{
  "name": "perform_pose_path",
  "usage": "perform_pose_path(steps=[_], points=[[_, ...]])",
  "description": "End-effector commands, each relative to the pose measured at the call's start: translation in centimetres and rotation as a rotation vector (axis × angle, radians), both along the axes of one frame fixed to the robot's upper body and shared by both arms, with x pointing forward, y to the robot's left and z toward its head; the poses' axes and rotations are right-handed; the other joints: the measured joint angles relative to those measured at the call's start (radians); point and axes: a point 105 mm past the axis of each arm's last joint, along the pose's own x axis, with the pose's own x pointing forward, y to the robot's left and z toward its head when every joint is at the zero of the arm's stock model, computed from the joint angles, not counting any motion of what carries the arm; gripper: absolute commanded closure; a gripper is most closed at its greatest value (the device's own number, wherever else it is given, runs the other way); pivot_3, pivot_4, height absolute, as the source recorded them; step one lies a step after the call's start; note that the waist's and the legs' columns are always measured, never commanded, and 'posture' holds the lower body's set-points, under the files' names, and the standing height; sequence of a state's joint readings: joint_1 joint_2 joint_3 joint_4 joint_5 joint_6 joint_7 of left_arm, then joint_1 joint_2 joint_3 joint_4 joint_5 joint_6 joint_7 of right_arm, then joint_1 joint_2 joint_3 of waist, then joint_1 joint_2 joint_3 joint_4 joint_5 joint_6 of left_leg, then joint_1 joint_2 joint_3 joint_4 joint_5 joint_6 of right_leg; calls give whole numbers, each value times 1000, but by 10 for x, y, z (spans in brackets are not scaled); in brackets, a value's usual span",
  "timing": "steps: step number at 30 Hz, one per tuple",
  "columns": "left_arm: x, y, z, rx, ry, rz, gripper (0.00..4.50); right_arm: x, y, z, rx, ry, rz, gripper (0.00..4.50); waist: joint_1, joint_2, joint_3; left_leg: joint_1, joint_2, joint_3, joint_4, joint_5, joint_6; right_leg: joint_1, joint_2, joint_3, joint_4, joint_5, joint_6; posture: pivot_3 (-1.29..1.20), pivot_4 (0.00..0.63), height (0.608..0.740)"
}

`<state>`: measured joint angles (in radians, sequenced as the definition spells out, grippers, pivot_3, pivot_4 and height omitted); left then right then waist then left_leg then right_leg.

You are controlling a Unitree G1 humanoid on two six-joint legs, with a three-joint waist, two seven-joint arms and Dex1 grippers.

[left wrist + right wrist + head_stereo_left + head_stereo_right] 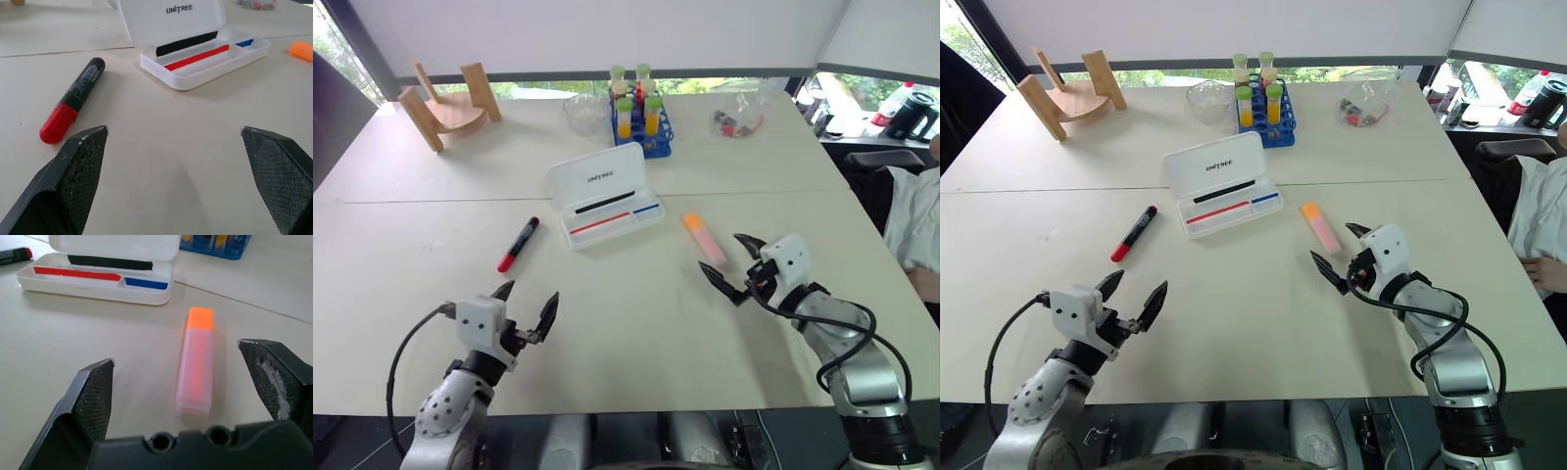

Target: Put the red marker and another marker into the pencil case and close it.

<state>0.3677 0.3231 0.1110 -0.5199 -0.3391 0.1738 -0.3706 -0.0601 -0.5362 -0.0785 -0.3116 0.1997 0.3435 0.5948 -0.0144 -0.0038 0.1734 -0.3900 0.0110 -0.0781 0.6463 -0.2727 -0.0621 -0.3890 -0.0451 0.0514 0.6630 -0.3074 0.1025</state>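
Case (605, 194): white, dark lettering on the lid, red, black and blue stripes inside. Red marker (518, 244): one end red, the other black. Other marker (704, 238): pale pink body, orange end. Both grippers, left (529, 301) and right (736, 264): black fingers on white housings. Table (626, 333): off-white. Tube rack (643, 119): blue, tubes with green caps and yellow-orange liquid. Wooden stand (448, 103): light tan.

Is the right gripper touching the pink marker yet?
Apart. In the right wrist view, the right gripper stands open with bare table between each finger and the pink marker.
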Motion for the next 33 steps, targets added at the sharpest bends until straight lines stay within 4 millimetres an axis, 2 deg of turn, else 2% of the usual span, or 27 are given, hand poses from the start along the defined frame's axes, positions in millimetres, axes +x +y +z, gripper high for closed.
perform_pose_path(steps=[1,5,7,11,17,21,25,28,31,33], points=[[7,-1,28,37,-45,-151,0,0,9,25,14,-13,103,35,0,0,0,0,0,0,0,0,0,0,0,0,0,0,0,0,150,740],[24,-16,50,134,-36,-461,0,-6,20,44,-1,49,257,35,3,1,1,0,0,0,1,0,0,0,0,-1,0,0,0,0,150,740],[33,-20,56,162,-38,-546,0,-7,23,51,-10,62,296,35,1,1,1,0,0,-1,1,0,0,0,0,-1,0,0,0,0,150,740],[75,-38,57,226,-38,-727,0,-16,26,77,-7,99,398,35,3,1,3,0,0,0,0,0,0,0,0,-1,0,0,1,0,150,740],[115,-53,38,301,3,-828,0,-28,33,102,4,102,453,35,-5,-1,5,-2,0,-1,0,-1,2,-1,0,-2,-1,0,1,0,150,740],[125,-61,22,329,65,-883,0,-33,35,110,21,90,445,35,-2,-1,5,-5,0,-1,0,-1,2,-4,1,-2,-1,0,1,0,150,740],[134,-61,6,378,107,-876,0,-37,36,111,26,79,427,35,-1,-1,5,-5,0,-1,1,-1,2,-4,0,-2,0,1,1,0,150,740],[140,-58,-2,406,122,-843,892,-37,36,111,27,70,408,0,1,-2,5,-5,-1,-1,2,-1,2,-3,0,-2,0,1,1,0,150,740],[141,-55,-4,420,130,-836,2300,-37,36,112,28,66,399,0,-4,-2,5,-4,-1,-1,1,-1,2,-3,0,-2,0,1,1,0,150,740],[141,-53,-5,429,130,-839,3397,-37,36,112,29,65,399,0,-5,-2,5,-4,0,-1,1,-1,2,-3,0,-2,0,1,1,0,150,740]])
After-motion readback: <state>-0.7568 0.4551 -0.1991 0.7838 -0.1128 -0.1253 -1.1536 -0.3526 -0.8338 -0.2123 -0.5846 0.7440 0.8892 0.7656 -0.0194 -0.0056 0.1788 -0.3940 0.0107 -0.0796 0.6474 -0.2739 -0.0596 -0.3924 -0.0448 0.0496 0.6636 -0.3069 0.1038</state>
